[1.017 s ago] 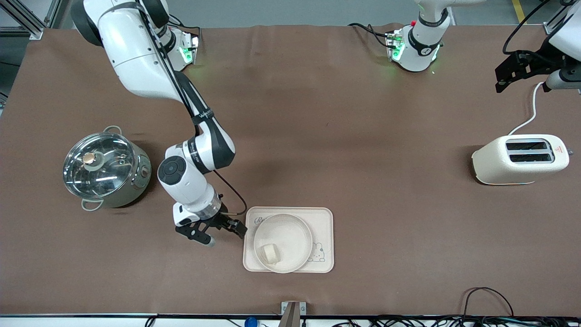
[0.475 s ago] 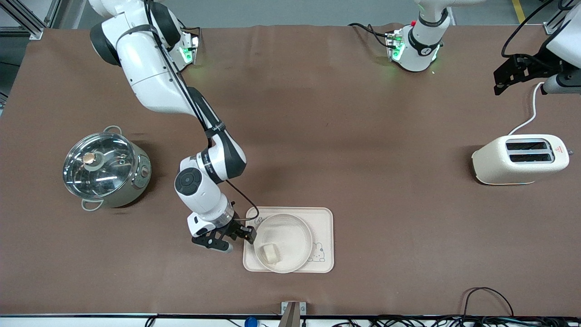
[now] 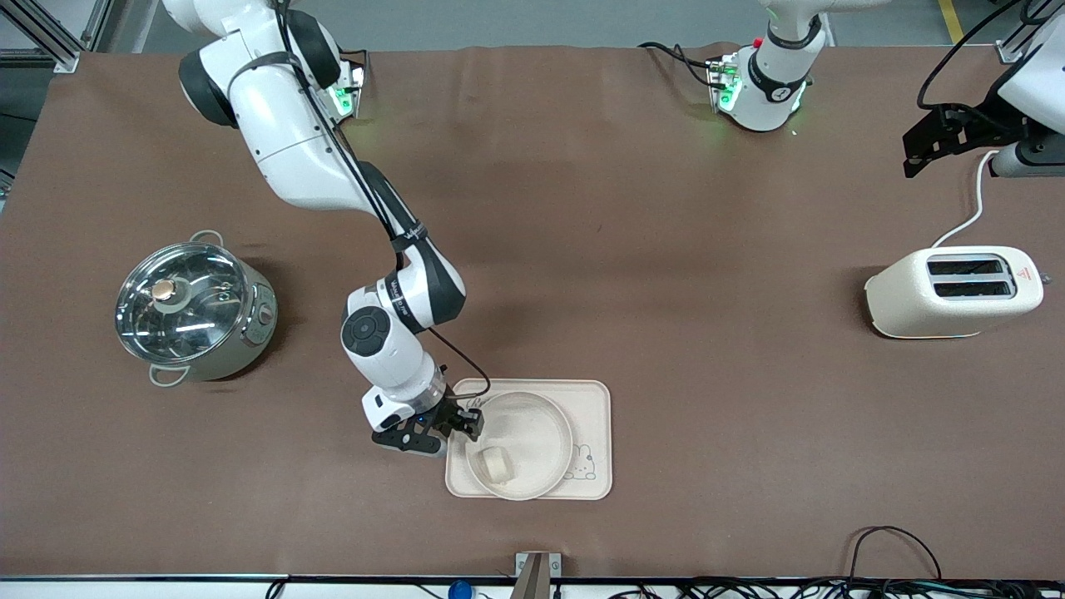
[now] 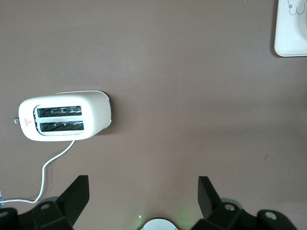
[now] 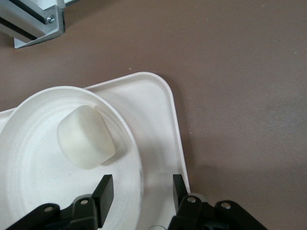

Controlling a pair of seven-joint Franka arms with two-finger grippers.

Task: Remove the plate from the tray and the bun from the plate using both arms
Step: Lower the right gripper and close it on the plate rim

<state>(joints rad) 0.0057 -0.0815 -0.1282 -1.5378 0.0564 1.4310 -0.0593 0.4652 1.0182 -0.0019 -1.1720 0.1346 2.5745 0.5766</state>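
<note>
Straddling the plate [image 3: 520, 445] rim, the right gripper [image 3: 456, 428] has its fingers [image 5: 104, 191] partly open, gripping nothing yet. Nothing is done so far: the plate sits on the tray [image 3: 592, 408] in the frame's lower middle, the bun [image 3: 493, 463] on it. At upper right, the left gripper [image 4: 143, 194] waits, fingers wide, empty.

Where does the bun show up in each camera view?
Front view: the bun lies on the plate, on the tray.
Left wrist view: not in it; only a tray corner shows.
Right wrist view: on the plate, bun.
Shared landmark: the tray.
</note>
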